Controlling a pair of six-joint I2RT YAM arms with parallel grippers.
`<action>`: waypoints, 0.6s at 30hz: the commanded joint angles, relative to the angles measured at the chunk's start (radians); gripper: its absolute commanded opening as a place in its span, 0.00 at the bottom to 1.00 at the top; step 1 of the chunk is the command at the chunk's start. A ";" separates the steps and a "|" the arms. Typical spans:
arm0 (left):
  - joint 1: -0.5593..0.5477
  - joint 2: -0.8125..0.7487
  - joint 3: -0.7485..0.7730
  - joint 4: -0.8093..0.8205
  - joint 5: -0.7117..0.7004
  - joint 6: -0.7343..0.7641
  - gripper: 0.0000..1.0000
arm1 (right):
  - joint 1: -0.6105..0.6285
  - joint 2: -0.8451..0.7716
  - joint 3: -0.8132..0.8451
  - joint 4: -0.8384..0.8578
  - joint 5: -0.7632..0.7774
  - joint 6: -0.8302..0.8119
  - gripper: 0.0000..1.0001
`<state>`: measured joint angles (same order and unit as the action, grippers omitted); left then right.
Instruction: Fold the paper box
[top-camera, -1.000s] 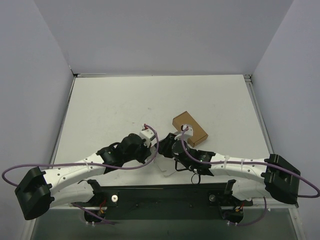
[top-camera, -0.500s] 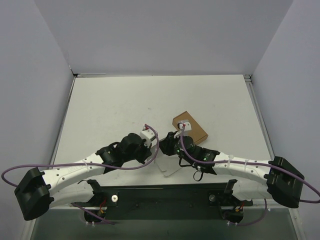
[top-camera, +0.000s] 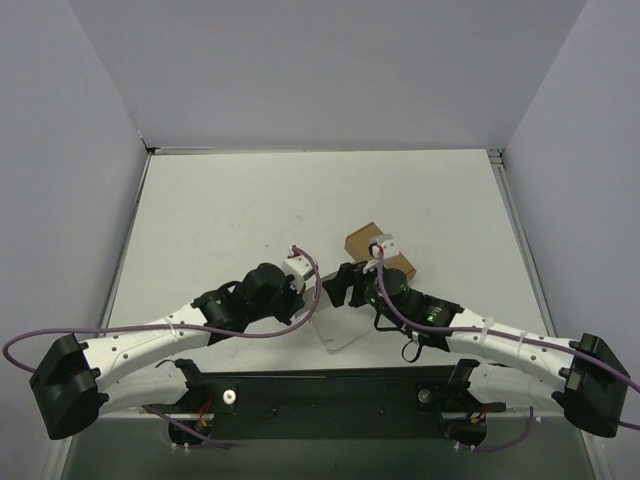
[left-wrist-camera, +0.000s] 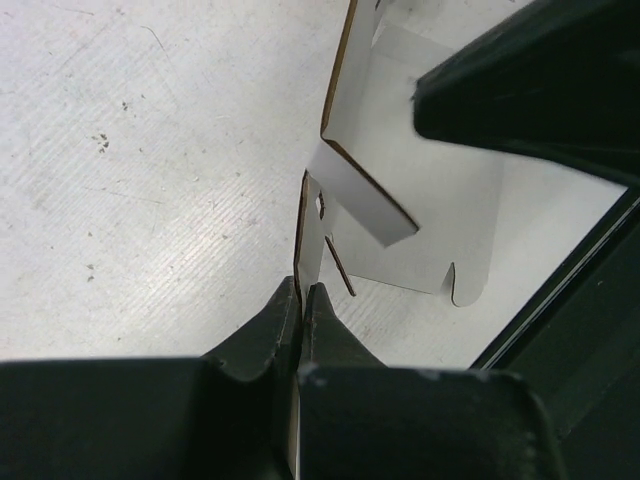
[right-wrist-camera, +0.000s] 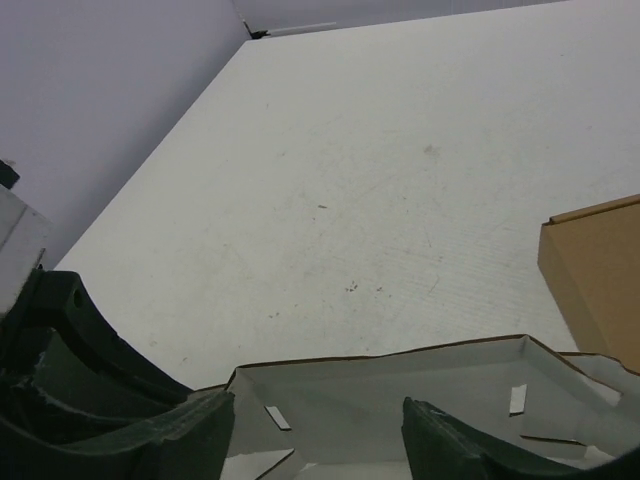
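Your left claw (left-wrist-camera: 302, 296) is clenched on the paper box (left-wrist-camera: 430, 220). Its two fingertips pinch a thin upright side panel of the card at its lower corner, with the brown cut edge showing just above the pinch. The box is only partly formed. The white inner face lies open toward the camera, one flap angles across the middle, and a notched tab sticks out at the near edge.

Your right claw (right-wrist-camera: 318, 425) is released. Its dark fingers (right-wrist-camera: 150, 435) stand well apart, with a raised white wall of the box between and just beyond them. I cannot tell whether either finger touches the card.

From above, the box sits on the table (top-camera: 250, 210) near its front edge, between the two wrists and mostly hidden under them. A small closed brown box (top-camera: 360, 241) rests just behind your right wrist, close to the paper box but apart from it.
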<state>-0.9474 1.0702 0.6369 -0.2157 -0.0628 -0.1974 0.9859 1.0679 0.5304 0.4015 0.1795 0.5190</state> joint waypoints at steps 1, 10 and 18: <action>-0.014 0.014 0.041 -0.024 -0.035 0.067 0.00 | -0.012 -0.143 0.017 -0.127 0.031 -0.020 0.72; -0.123 0.033 0.047 -0.042 -0.225 0.187 0.00 | -0.099 -0.321 0.033 -0.463 0.062 0.361 0.76; -0.191 0.001 -0.017 0.024 -0.261 0.350 0.00 | -0.099 -0.257 0.095 -0.368 0.002 0.178 0.76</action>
<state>-1.1221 1.0966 0.6506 -0.2199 -0.2893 0.0135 0.8867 0.7849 0.5415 -0.0128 0.2054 0.8471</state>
